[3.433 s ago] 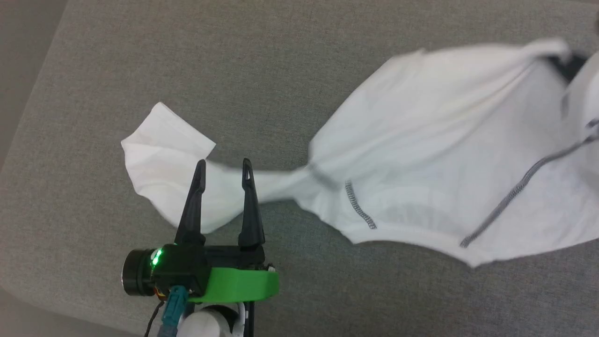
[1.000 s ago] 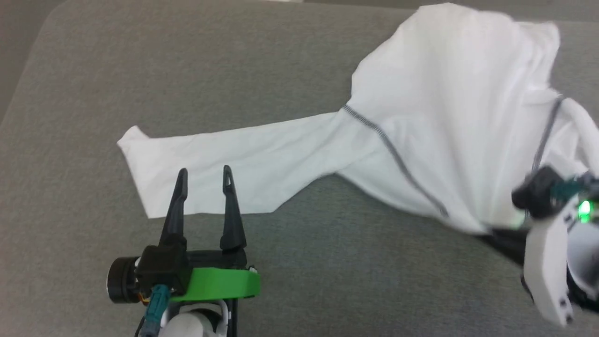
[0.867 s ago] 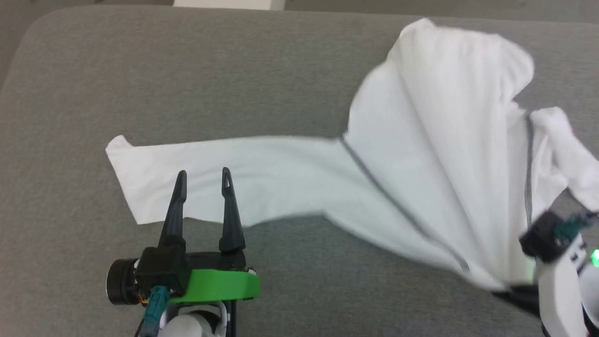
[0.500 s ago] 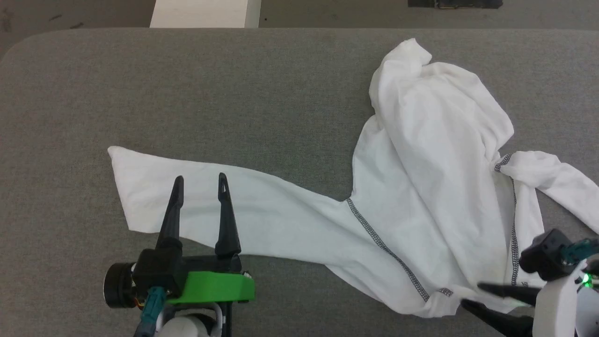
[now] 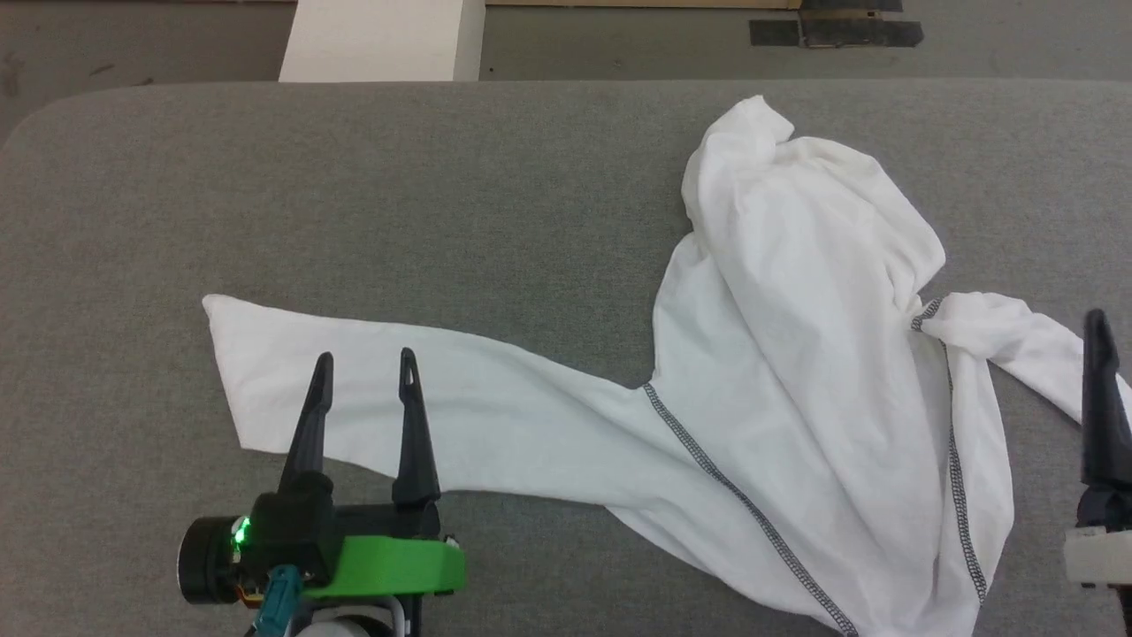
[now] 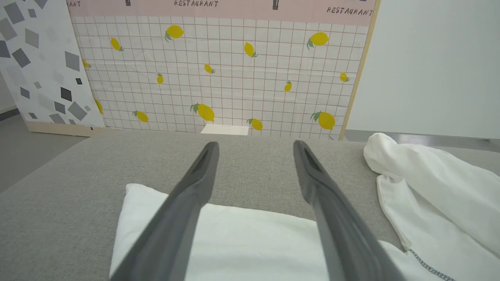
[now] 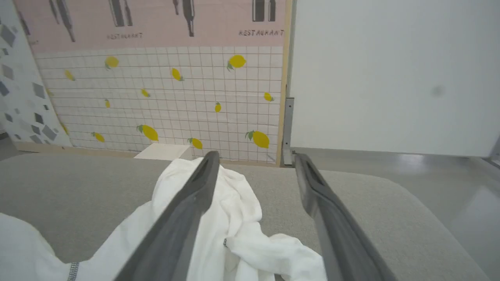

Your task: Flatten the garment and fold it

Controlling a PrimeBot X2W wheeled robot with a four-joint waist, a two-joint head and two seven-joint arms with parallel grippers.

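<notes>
While the left tool (image 5: 365, 356) and right tool (image 7: 256, 156) gape empty, the garment (image 5: 796, 354) stretches crosswise, sleeve (image 5: 522, 416) pointing left.

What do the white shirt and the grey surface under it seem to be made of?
The shirt: thin matte knit, perhaps cotton; it drapes in soft wrinkles. The grey surface: matte woven fabric, like upholstery; a fine flecked weave shows.

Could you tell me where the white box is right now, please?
In the head view, the white box sits beyond the grey table's far edge, left of centre.
</notes>
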